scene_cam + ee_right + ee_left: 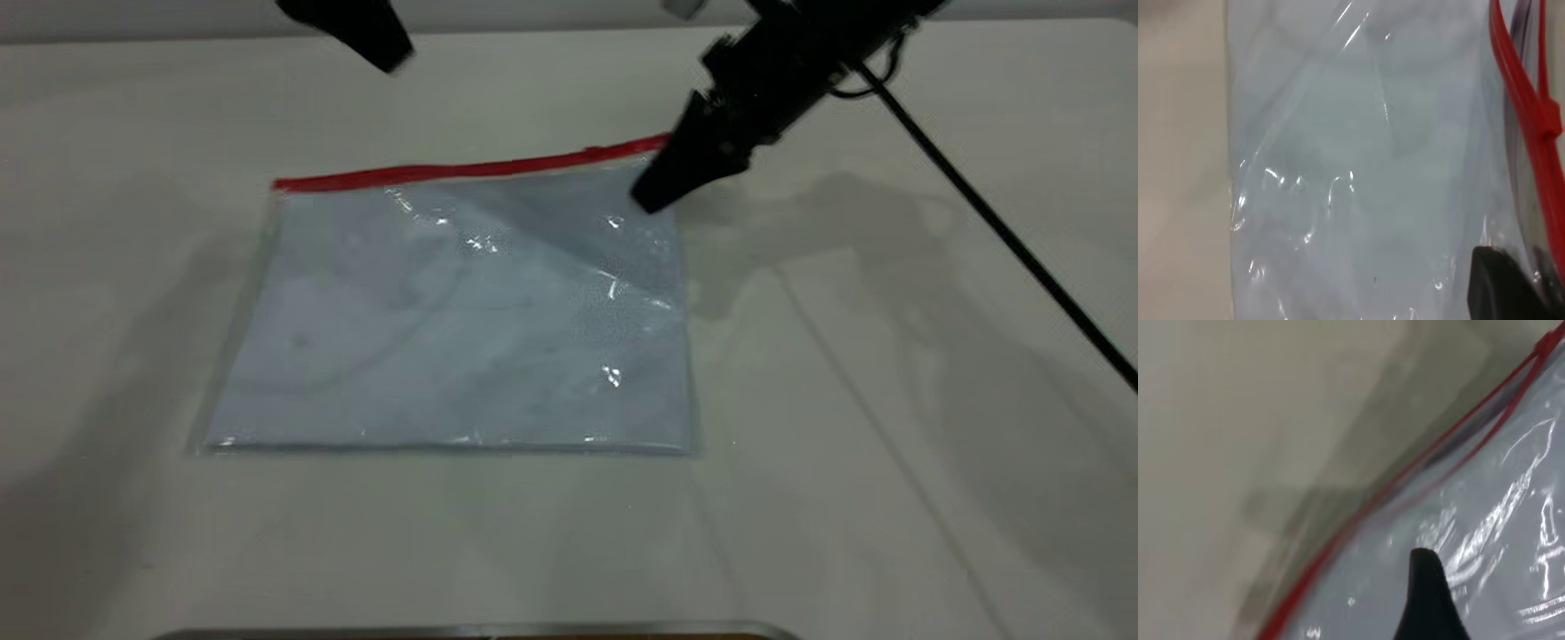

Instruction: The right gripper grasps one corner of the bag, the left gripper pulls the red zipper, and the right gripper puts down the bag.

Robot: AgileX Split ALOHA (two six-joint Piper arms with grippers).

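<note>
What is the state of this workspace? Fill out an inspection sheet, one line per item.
Surface: pale table, creased covering.
Job's things: bag lies flat, white paper inside; red zipper along its far edge, slider near the right corner.
Clutter: nothing seen.
Grippers: right gripper low over the bag's far right corner; left gripper raised above the far left.
Cables: thin black cable trails from the right arm.
Surroundings: metal edge at the near side.

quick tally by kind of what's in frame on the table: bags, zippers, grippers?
Bags: 1, the bag, lying flat on the table
Zippers: 1, the red zipper along the bag's far edge
Grippers: 2, the right gripper at the bag's far right corner, the left gripper above the table beyond the bag
Total: 4
</note>
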